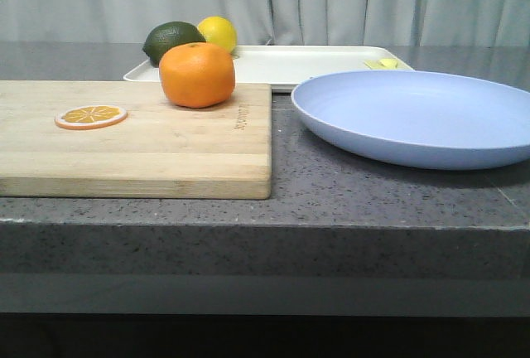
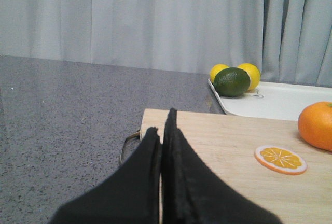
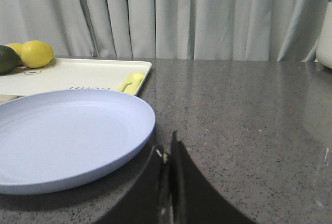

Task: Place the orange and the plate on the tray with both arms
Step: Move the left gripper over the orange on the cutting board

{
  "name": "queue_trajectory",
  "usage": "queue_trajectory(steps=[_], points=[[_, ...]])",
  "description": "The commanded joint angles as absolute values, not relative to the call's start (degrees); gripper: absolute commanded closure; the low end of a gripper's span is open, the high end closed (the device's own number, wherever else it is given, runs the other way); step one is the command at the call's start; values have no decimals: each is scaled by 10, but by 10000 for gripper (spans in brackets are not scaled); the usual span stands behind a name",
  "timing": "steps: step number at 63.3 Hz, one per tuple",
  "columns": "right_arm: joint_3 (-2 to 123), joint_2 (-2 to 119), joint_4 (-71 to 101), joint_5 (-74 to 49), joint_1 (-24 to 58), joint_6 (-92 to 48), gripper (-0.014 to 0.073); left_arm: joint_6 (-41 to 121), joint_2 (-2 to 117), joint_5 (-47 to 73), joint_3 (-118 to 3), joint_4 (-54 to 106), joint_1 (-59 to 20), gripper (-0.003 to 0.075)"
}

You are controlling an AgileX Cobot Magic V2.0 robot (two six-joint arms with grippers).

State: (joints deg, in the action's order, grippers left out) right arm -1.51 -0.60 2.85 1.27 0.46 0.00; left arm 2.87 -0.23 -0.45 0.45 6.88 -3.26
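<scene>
both of my grippers are pressed closed on nothing. my left gripper (image 2: 162,130) hovers low at the near end of the cutting board (image 1: 166,147), fingers together, and my right gripper (image 3: 167,156) hangs just beside the plate (image 1: 414,113), fingers together too, touching nothing that i can see.

judging by how things lie, none of the task is done yet. the orange (image 1: 197,74) sits on the far part of the board, near its right edge, well apart from the flat orange slice (image 1: 91,116) on the board's left side. the plate rests on the grey counter (image 1: 315,184) to the right of the board, apart from it. the tray (image 1: 298,64) lies behind both, at the back of the counter, with a lime (image 1: 172,41) and two lemons (image 1: 217,33) at its far left corner and a small yellow item (image 1: 383,64) near its right end; most of its middle looks bare.

both moves are left: i need to open my left gripper for the orange and my right for the plate's rim, then carry each back to the tray.
</scene>
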Motion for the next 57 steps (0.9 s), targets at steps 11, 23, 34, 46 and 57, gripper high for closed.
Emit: queue_trajectory(steps=[11, 23, 34, 46, 57], points=[[66, -15, 22, 25, 4, -4, 711, 27, -9, 0, -59, 73, -31, 740], [193, 36, 22, -87, 4, -5, 711, 27, 46, 94, -208, 73, -31, 740], [311, 147, 21, -186, 4, -5, 711, 27, 165, 211, -350, 73, -31, 740], [369, 257, 21, -265, 4, -5, 711, 27, 258, 239, -399, 73, -31, 740], [368, 317, 22, -267, 4, -5, 711, 27, 307, 239, -397, 73, -31, 740]])
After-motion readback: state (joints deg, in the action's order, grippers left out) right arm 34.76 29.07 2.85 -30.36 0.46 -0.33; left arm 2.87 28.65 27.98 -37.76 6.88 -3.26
